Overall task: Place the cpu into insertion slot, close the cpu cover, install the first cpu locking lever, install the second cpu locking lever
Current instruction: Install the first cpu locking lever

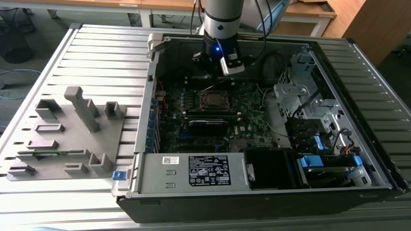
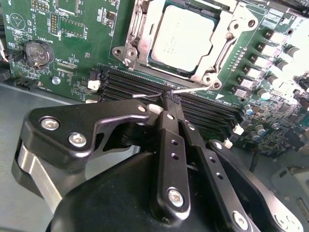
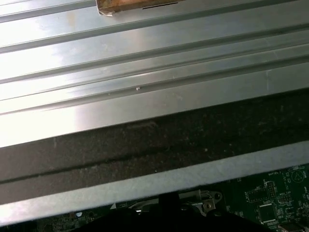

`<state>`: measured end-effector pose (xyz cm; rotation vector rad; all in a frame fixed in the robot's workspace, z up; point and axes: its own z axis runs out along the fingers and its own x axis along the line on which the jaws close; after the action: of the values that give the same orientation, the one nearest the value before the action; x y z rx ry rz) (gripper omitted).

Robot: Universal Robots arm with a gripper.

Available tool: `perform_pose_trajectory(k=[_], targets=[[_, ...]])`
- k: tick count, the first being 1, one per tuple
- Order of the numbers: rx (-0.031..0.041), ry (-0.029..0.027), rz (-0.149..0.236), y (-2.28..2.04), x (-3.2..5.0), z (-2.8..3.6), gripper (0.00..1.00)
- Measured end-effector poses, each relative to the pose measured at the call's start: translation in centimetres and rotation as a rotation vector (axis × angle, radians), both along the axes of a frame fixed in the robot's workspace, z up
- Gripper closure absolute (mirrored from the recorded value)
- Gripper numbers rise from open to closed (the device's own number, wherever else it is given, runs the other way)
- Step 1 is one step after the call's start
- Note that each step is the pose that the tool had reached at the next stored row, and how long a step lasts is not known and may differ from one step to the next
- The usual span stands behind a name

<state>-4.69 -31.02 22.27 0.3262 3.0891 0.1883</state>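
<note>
The cpu [image 2: 181,36], a dull silver square, sits in the slot [image 1: 214,98] at the centre of the exterior view, framed by the shiny metal cover [image 2: 231,34]. The black gripper [image 2: 171,100] has its fingers together, tips at a thin wire lever [image 2: 195,89], inside the open case [image 1: 257,204].

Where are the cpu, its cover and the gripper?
cpu [image 2: 181,41]: second wrist view, middle of its silver top.
cpu cover [image 2: 228,35]: second wrist view, metal frame edge.
gripper [image 2: 170,99]: second wrist view, at its tips.

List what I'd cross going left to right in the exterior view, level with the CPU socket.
Grey fixture block → case's left wall → CPU socket → silver drive cage.
</note>
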Motion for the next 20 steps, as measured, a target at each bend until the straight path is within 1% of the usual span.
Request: perform_pose_trajectory(k=[6,10,16,17,20], targets=[[-0.0015,-0.0001,0.0,0.0,0.13,-0.2,0.89],[-0.0049,0.0,0.0,0.0,0.17,-0.52,0.89],[-0.0051,-0.0005,0.0,0.0,0.17,-0.56,0.89],[-0.0051,-0.0023,0.0,0.0,0.17,-0.58,0.89],[-0.005,-0.0115,0.0,0.0,0.17,-0.66,0.89]])
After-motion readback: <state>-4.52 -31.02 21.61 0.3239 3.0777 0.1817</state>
